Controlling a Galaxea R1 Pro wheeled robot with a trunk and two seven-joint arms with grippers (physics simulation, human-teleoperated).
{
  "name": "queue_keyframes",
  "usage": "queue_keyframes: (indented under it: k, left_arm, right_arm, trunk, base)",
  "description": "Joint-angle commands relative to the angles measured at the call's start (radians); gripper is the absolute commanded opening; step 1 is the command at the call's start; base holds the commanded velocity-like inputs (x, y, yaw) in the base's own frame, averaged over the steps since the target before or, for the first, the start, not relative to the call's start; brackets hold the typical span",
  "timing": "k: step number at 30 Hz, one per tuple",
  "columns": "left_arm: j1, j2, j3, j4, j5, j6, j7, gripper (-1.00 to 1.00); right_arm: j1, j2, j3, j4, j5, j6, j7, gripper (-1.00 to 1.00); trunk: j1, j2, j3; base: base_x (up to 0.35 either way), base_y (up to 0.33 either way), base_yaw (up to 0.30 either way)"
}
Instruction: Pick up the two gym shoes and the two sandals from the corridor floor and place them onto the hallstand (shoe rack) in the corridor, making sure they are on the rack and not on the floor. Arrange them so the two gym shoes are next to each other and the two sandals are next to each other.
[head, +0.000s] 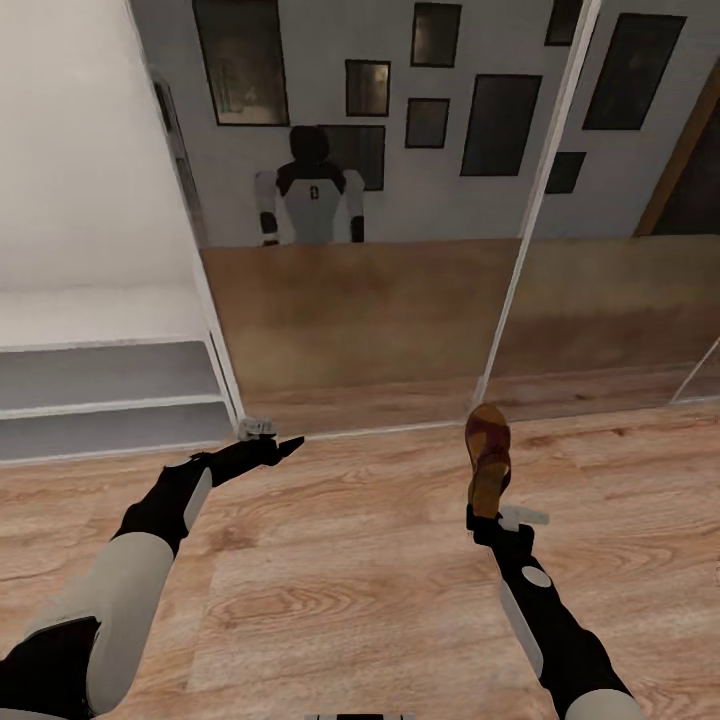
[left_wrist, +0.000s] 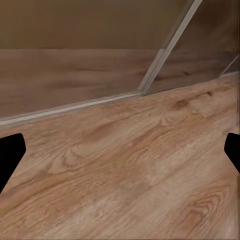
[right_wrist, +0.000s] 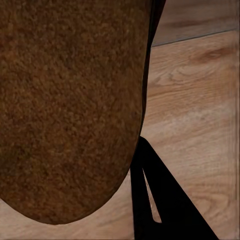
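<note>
A brown leather sandal (head: 488, 455) hangs just above the wood-plank floor (head: 350, 570), toe pointing away toward the mirrored doors. My right gripper (head: 488, 515) is shut on its near end. In the right wrist view the sandal's brown sole (right_wrist: 70, 100) looms close, with one black finger (right_wrist: 160, 200) beside it. My left gripper (head: 285, 446) is open and holds nothing, low over the floor near the hallstand's corner; its fingertips (left_wrist: 10, 155) stand far apart over bare planks. The pale hallstand (head: 100, 390) shows its grey stepped tiers at the left. The gym shoes and the other sandal are out of view.
Mirrored sliding doors (head: 400, 300) run across straight ahead, with a pale frame post (head: 520, 260) and a floor track (head: 380, 430). They reflect the robot and framed pictures. Open plank floor stretches between and in front of my arms.
</note>
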Motion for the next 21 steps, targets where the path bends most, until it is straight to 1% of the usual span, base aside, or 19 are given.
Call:
queue_keyframes:
  k: [1, 8, 15, 21]
  left_arm:
    - [-0.001, -0.001, 0.007, -0.002, -0.007, 0.008, -0.007, 1.00]
    - [0.000, -0.001, 0.007, -0.001, -0.007, 0.008, -0.007, 1.00]
    - [0.000, -0.001, 0.006, 0.008, -0.007, 0.008, -0.007, 1.00]
    - [0.000, -0.001, 0.005, 0.009, -0.007, 0.008, -0.007, 1.00]
  right_arm:
    - [-0.001, 0.000, 0.002, 0.000, -0.013, 0.001, -0.004, -1.00]
    - [-0.001, 0.000, 0.002, -0.001, -0.013, 0.001, -0.004, -1.00]
    - [-0.001, 0.000, 0.002, -0.001, -0.013, 0.001, -0.003, -1.00]
    - [-0.001, 0.000, 0.002, -0.001, -0.013, 0.001, -0.003, -1.00]
  trunk:
    - [0.000, 0.000, -0.001]
    - [0.000, 0.000, -0.001]
    - [0.000, 0.000, -0.001]
    - [0.000, 0.000, -0.001]
  base:
    - [0.244, -0.170, -0.254]
    - [0.244, -0.171, -0.236]
    - [0.245, -0.172, -0.078]
    - [0.245, -0.172, -0.211]
